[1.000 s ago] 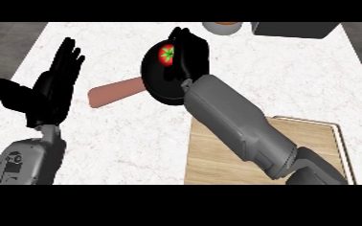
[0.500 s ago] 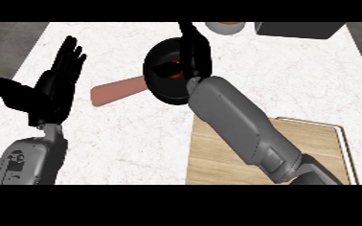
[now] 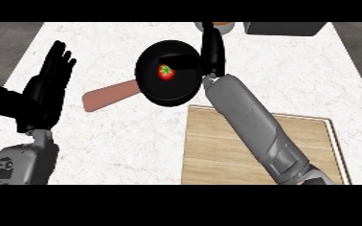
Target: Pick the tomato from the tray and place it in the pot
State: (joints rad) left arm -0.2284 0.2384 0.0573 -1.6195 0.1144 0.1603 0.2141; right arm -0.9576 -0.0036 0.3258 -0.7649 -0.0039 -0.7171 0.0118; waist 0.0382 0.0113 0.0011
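A red tomato (image 3: 165, 72) with a green stem lies inside the black pot (image 3: 170, 92), which has a reddish-brown handle (image 3: 107, 96) pointing left. My right hand (image 3: 212, 52) stands open beside the pot's right rim, fingers straight and pointing away, apart from the tomato. The wooden tray (image 3: 226, 153) lies at the lower right, partly hidden under my right forearm. At the left edge my left hand (image 3: 48, 88) rests open, fingers up.
A small round container (image 3: 220, 25) and a grey box (image 3: 284, 28) sit along the counter's far edge. The white marbled counter (image 3: 113, 143) stretches between my left hand and the tray.
My right hand let go of the tomato, which now lies in the pot. The hand opened and shifted right, off the pot's middle. The left hand stayed still.
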